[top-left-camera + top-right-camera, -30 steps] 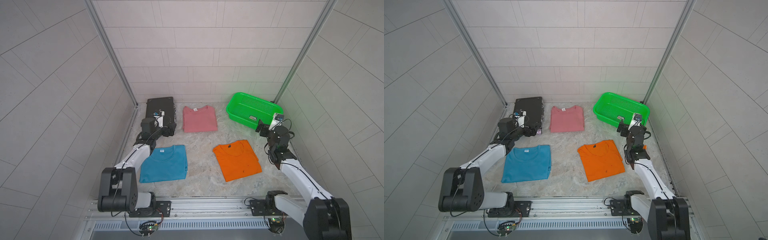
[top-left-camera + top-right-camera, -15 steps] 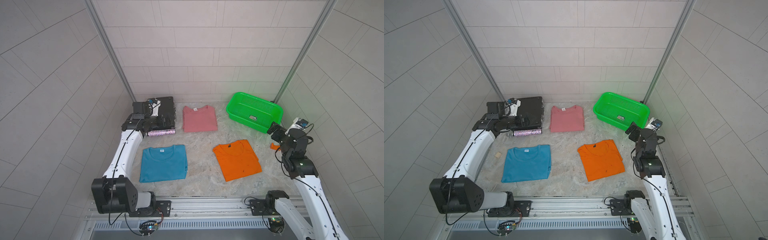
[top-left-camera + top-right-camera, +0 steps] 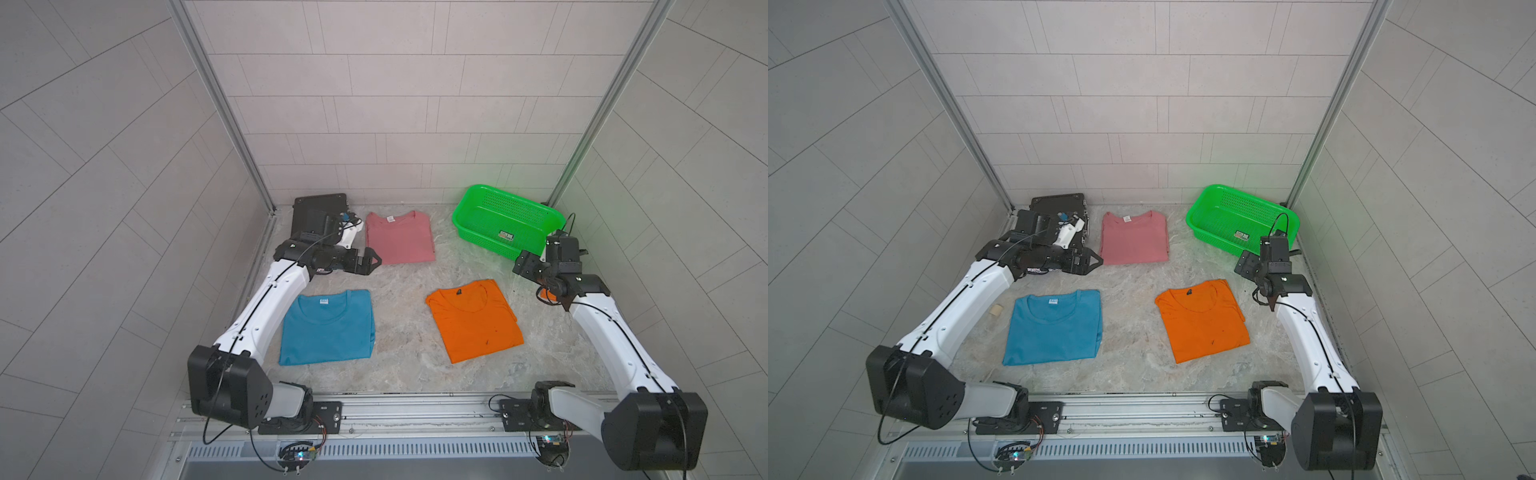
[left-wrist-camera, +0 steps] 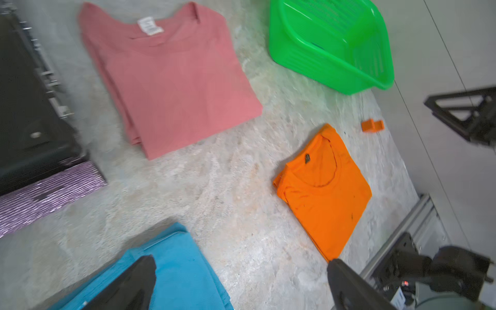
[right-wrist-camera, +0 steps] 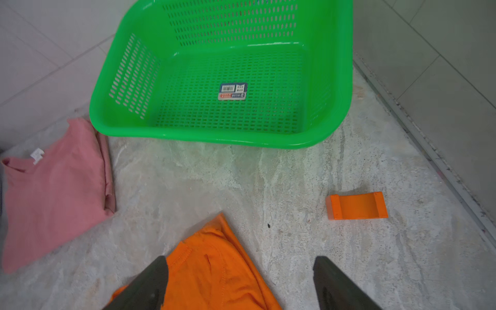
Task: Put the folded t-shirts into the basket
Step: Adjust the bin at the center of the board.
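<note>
Three shirts lie flat, none in the basket (image 3: pixel 482 237) yet: pink (image 3: pixel 401 239) near it, orange (image 3: pixel 473 320) under the right gripper (image 5: pixel 240 259), teal (image 3: pixel 326 328) well left. Both grippers are empty with jaws wide; the left gripper (image 3: pixel 372 262) hangs by pink's corner. We'd take orange first: pinch all layers at the collar edge, lift level, clear the rim, and avoid the small block (image 5: pixel 357 206).

We see bare floor (image 3: pixel 407 282) between pink t-shirt (image 3: pixel 401 239) and orange t-shirt (image 3: pixel 476 320); an orange block (image 5: pixel 357 206) lies near the basket (image 3: pixel 478 232).
</note>
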